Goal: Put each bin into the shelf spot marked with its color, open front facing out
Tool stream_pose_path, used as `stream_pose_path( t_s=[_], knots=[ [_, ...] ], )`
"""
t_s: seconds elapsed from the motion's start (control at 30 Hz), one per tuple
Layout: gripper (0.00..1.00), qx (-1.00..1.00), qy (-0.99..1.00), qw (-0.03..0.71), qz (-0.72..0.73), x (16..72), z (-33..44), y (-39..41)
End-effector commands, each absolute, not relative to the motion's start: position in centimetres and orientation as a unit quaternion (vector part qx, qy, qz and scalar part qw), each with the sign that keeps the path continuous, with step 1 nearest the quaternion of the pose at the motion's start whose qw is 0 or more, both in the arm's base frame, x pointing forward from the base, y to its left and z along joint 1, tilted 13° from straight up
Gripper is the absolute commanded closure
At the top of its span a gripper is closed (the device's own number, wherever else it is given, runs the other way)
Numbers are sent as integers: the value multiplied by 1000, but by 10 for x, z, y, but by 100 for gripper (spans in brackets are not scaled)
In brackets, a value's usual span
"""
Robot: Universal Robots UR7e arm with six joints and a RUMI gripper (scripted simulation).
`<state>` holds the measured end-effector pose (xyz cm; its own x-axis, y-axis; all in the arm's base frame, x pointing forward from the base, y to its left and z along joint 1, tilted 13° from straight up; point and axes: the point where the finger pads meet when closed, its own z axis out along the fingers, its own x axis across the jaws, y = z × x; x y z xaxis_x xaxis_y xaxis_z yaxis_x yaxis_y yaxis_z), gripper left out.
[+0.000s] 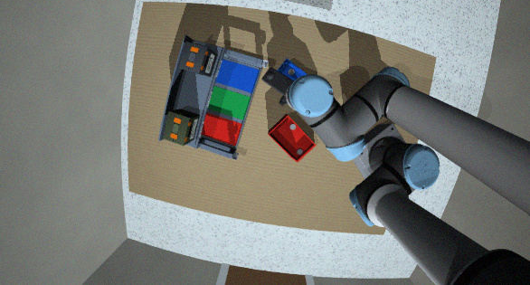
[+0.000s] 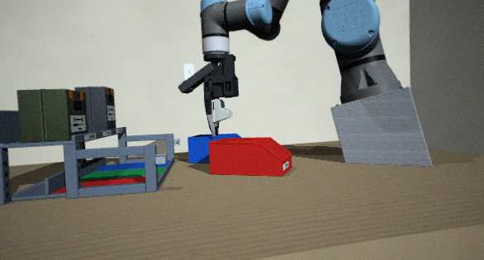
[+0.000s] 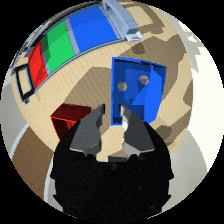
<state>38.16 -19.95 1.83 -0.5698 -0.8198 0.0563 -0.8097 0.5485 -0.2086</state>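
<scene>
The blue bin (image 1: 287, 66) (image 2: 198, 149) (image 3: 131, 100) stands on the table with round parts inside; the arm partly covers it from above. My gripper (image 2: 214, 133) (image 3: 112, 104) points down at the blue bin's top edge. Its fingers are slightly open, a narrow gap apart, one on each side of the bin's side wall in the wrist view; nothing is clamped. The red bin (image 1: 287, 142) (image 2: 244, 157) (image 3: 75, 111) stands beside it, with two round parts. The shelf (image 2: 151, 169) has a blue mark (image 1: 237, 76) (image 3: 92, 30), a green mark (image 1: 230, 101) (image 3: 59, 46) and a red mark (image 1: 222, 128) (image 3: 37, 62). No green bin is visible.
A grey box (image 1: 194, 52) (image 2: 94, 107) and an olive box (image 1: 178, 128) (image 2: 54, 115) stand on the shelf's upper board. The shelf's side rails and front lip border the marks. The robot's base block (image 2: 380, 132) stands on the bins' other side from the shelf.
</scene>
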Motion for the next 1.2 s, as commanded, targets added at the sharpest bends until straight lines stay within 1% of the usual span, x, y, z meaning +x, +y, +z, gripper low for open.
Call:
stream_pose_path(
  t_s=[0.0, 1.17],
  knots=[
    [85, -463, 880, 24, -107, 383, 13, -201],
    [85, -463, 880, 24, -107, 387, -14, -205]
  ],
)
